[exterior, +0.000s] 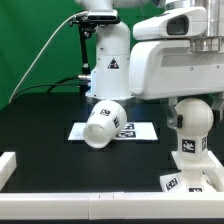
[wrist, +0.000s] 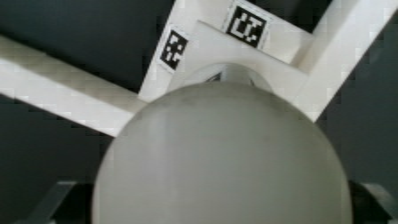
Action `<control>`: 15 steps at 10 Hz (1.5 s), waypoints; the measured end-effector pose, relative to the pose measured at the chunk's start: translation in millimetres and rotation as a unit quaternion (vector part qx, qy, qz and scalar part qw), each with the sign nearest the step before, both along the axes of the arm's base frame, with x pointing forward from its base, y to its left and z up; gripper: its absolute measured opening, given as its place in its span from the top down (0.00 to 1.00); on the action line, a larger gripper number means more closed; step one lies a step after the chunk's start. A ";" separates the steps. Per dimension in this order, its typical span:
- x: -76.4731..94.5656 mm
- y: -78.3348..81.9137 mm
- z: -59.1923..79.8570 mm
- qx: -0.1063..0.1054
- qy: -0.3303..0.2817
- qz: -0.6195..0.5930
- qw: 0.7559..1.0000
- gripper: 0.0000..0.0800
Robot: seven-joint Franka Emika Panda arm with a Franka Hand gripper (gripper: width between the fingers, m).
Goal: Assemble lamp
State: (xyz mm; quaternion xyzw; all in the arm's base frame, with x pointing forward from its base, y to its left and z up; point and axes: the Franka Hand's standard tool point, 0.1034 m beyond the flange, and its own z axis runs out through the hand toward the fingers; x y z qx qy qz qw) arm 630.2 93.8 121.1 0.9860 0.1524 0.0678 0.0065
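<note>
My gripper [exterior: 187, 104] is shut on the rounded white bulb [exterior: 188, 122] and holds it upright, neck down. The tagged neck [exterior: 187, 148] is right over the flat square base [exterior: 192, 181] at the exterior view's lower right; I cannot tell whether they touch. In the wrist view the bulb [wrist: 222, 150] fills the middle between the dark fingers [wrist: 64, 200] of my gripper [wrist: 217, 206], and the tagged base [wrist: 249, 28] shows beyond it. The tapered shade [exterior: 102, 124] lies on its side, apart from the gripper, at the centre.
The shade rests on the marker board [exterior: 140, 130]. The tall white robot pedestal [exterior: 108, 65] stands behind it. A white rail [exterior: 60, 208] runs along the table's front edge, and a rail [wrist: 63, 85] also shows in the wrist view. A green backdrop is at the rear.
</note>
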 end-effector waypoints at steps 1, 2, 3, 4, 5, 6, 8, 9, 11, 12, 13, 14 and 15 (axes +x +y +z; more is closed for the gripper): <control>1.2 -1.6 0.5 0.008 -0.004 -0.086 0.996 0.29; 1.7 -4.4 0.5 0.016 -0.005 -0.158 0.987 0.29; 2.1 -6.6 0.8 0.023 -0.005 -0.216 0.976 0.29; 3.1 -8.5 1.6 0.031 -0.005 -0.282 0.959 0.29; 4.5 -10.3 2.0 0.045 -0.003 -0.353 0.934 0.29; 6.8 -13.7 2.8 0.066 -0.004 -0.421 0.905 0.29; 8.5 -17.0 3.1 0.094 0.001 -0.507 0.857 0.29; 8.1 -15.0 2.4 0.095 0.002 -0.517 0.851 0.29; 8.2 -15.9 2.5 0.087 0.000 -0.463 0.882 0.25; 8.3 -16.0 2.7 0.078 -0.003 -0.396 0.915 0.15; 8.0 -10.8 2.5 0.068 -0.005 -0.319 0.945 0.15; 7.0 -1.0 3.4 0.060 -0.007 -0.270 0.961 0.13; 5.5 6.1 5.4 0.056 -0.017 -0.246 0.967 0.13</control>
